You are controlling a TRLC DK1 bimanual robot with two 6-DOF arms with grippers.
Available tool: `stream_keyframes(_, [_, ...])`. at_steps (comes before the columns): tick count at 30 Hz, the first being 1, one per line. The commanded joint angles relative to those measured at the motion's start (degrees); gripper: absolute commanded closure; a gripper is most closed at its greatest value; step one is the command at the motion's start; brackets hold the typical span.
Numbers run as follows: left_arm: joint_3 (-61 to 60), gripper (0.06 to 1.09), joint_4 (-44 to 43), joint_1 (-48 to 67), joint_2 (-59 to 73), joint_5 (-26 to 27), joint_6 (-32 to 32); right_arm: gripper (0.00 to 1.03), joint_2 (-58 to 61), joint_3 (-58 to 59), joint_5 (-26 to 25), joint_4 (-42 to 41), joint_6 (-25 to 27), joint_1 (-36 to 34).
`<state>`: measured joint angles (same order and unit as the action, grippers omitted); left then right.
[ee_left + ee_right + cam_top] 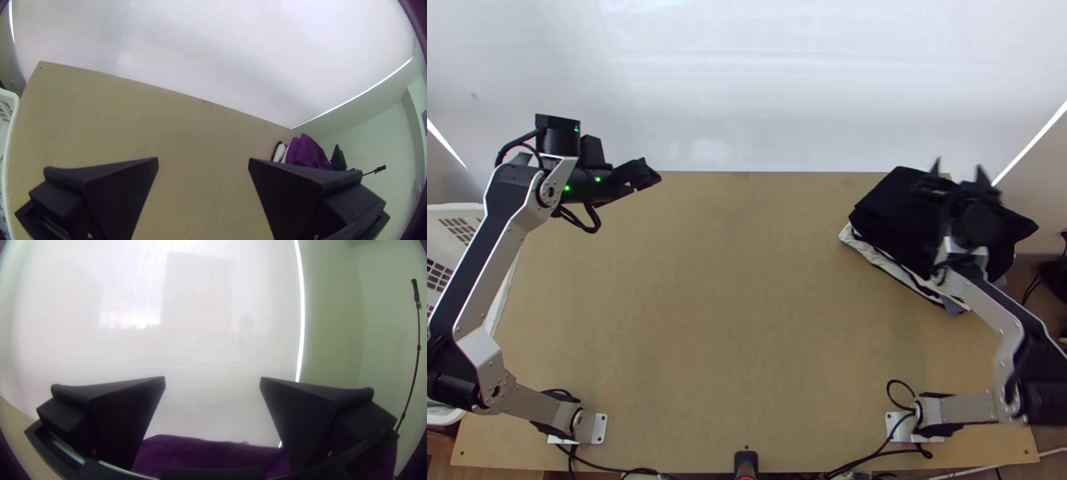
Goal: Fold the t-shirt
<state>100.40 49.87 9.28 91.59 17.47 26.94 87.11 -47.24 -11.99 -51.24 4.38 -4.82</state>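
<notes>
Below the right gripper (pixel 958 170), whose two fingers were spread with a gap between them, one pile of folded cloths was seen, topped by one black cloth (pixel 891 208), with at least one whitish cloth (pixel 875 254) beneath; which was the t-shirt could not be told. The pile was partly hidden by the right arm. The left gripper (pixel 657 178) was parted too, its two fingers well apart. Outward of it and nearer the bases, one white basket (pixel 451 210) was placed; beyond both grippers, one white screen (pixel 787 96) was seen.

Two arms (pixel 495 260), two pincers (pixel 958 170), one wooden table (pixel 731 320), one pile of clothes (pixel 895 210), one basket (pixel 453 210)
</notes>
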Motion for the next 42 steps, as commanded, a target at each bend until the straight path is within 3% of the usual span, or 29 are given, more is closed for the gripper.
stream_keyframes(1, [0.5,0.10,0.1,-0.1,-0.8,0.0,0.3,0.04,-8.4,0.9,0.3,0.3,1.4,-9.9])
stream_keyframes(7, [0.3,0.10,0.2,0.0,-1.2,0.0,0.5,0.04,-1.2,6.1,0.7,-2.5,2.1,-18.9])
stream_keyframes(15, [0.2,0.10,0.1,1.2,-0.2,0.0,0.4,0.04,20.6,6.6,0.0,-6.0,2.0,-19.5])
stream_keyframes(23, [-0.4,0.10,0.2,1.4,-0.3,-0.3,0.4,0.04,27.1,4.0,-1.9,-6.0,1.2,-20.2])
stream_keyframes(31, [-0.8,0.10,0.1,1.4,-0.7,-0.3,0.4,0.04,25.8,4.0,-1.9,-5.9,1.2,-20.0])
stream_keyframes(42, [-0.5,0.10,-0.2,1.2,-0.7,-0.3,0.5,0.04,-1.0,7.3,-1.8,-5.5,1.1,-11.8])
